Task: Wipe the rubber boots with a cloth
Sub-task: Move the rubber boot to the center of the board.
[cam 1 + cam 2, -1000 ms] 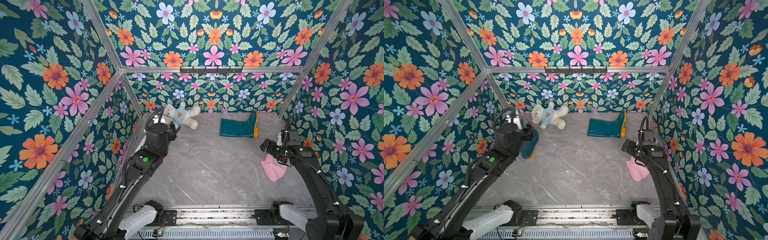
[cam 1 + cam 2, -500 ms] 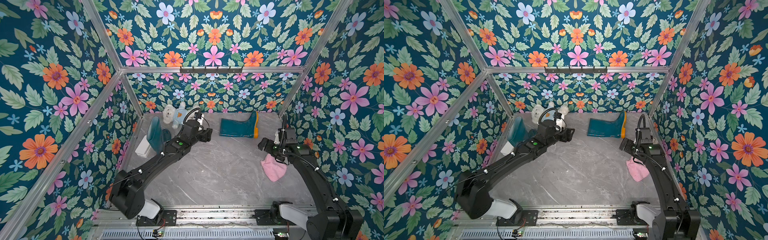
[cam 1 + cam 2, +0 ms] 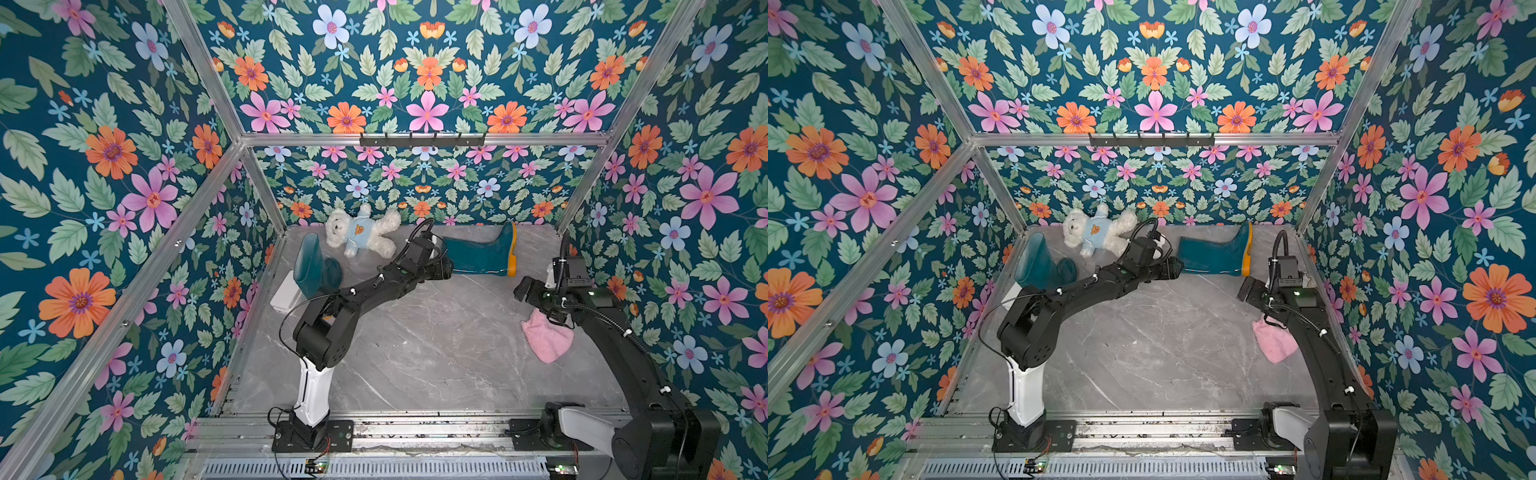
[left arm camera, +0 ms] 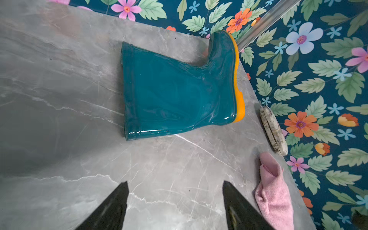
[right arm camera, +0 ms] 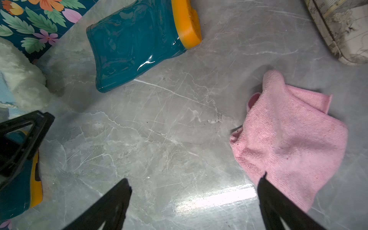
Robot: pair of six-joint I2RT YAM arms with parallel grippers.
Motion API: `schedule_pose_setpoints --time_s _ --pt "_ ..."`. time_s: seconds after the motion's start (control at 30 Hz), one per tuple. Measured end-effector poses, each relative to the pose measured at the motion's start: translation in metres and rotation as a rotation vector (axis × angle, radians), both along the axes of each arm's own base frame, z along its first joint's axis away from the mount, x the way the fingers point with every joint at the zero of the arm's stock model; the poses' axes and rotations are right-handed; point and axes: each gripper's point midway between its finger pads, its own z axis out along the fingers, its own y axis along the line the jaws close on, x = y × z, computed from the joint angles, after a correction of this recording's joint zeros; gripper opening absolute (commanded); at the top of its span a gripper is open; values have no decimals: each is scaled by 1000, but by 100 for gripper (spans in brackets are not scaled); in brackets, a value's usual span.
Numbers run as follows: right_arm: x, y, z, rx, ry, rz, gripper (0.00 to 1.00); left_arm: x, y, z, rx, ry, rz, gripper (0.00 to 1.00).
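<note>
while both arms are reaching in from the rail at the near edge, the grey marble desk is lying mostly bare between them. nearest, on the right side, the pink cloth is sitting crumpled close to the right wall. the right end effector is hovering just beside its far edge with its jaws spread wide and gripping nothing; whether a finger is touching the cloth is hard to tell. a patterned case is lying against the right wall, just beyond the cloth.

further in, the left arm is stretching across the middle, and the left end effector is holding its jaws apart with only bare desk between them. it is pointing at the lying boot, near its shaft opening but apart from it. this boot is resting on its side near the back wall, its orange sole facing the right wall.

at the far left, the second boot is standing next to a white box by the left wall. a teddy bear is lying between the two boots, against the back wall.
</note>
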Motion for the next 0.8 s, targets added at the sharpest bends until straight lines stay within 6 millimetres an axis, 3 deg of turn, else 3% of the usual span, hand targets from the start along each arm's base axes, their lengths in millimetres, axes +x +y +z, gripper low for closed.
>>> schedule_pose_setpoints --time_s 0.13,0.5,0.6,0.8 --pt "1 0 0 -2 -4 3 99 16 -5 -12 -2 25 55 73" --pt "2 -3 -4 -25 0 -2 99 23 25 -85 -65 218 257 67" --pt "2 -3 -7 -27 5 1 99 24 18 -96 -129 260 272 66" --pt "2 -5 -9 -43 6 9 99 35 5 -94 -249 275 295 65"
